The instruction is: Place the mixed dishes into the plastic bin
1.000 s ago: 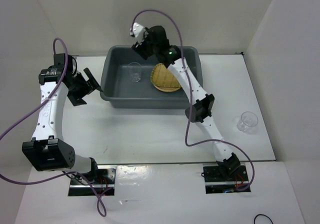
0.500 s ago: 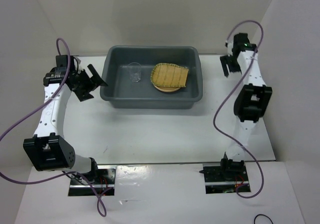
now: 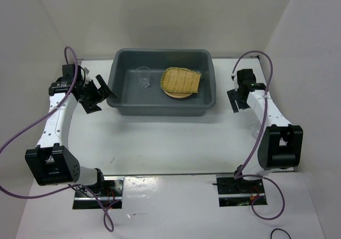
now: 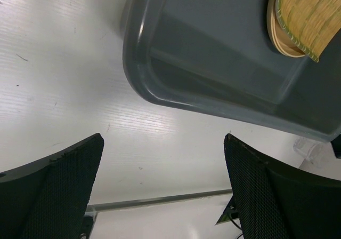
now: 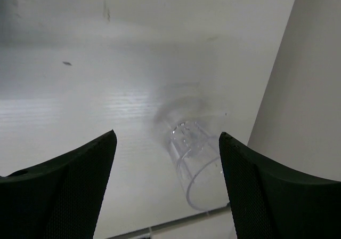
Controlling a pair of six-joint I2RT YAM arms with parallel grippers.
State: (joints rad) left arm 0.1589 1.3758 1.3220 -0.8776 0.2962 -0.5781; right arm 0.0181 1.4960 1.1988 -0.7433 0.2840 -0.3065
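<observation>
"White walls close in a white worktop [image 3: 160,143]. How many dishes do you count?"

"One big grey plastic bin [image 3: 160,106] sits at the back. Inside it lies one bamboo tray [image 3: 182,80] on top of a tan plate [image 3: 171,94]. I see one plate edge for sure. I cannot tell if another plate hides under it. One clear cup [image 3: 143,78] stands in the bin too, left of the tray."

"Any more cups?"

"Yes, a second cup [image 5: 193,167] is out on the worktop, near the right wall."

"And the two arms?"

"The left arm bends up along the left side. The left gripper [image 3: 99,92] is just beside the bin's left end, fingers spread wide, holding nothing. The right arm bends by the right side. The right gripper [image 3: 235,97] points down over the second cup, fingers spread wide, not touching it."
</observation>
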